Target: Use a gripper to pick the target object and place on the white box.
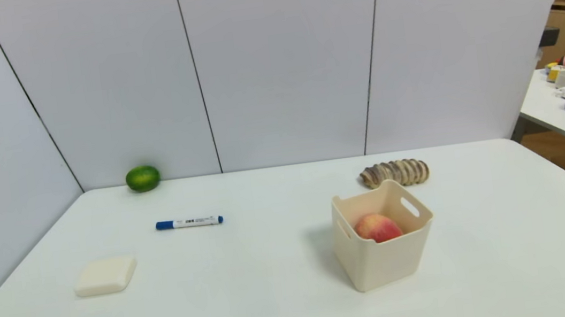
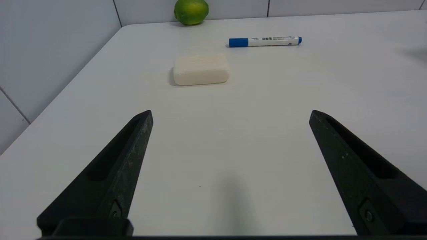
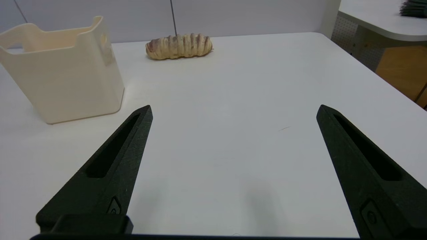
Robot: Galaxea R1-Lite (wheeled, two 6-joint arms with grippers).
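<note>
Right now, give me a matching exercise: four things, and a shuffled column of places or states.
Things:
1. peach
2. marker
3. green fruit
4. left tool

Places or states:
A. at the table's far edge, by the back wall
B. open, with nothing between its fingers
C. inside the cream bin
D. lying on the table, between the green fruit and the pale rounded pad in depth

Pairs: 1-C, 2-D, 3-A, 4-B
</note>
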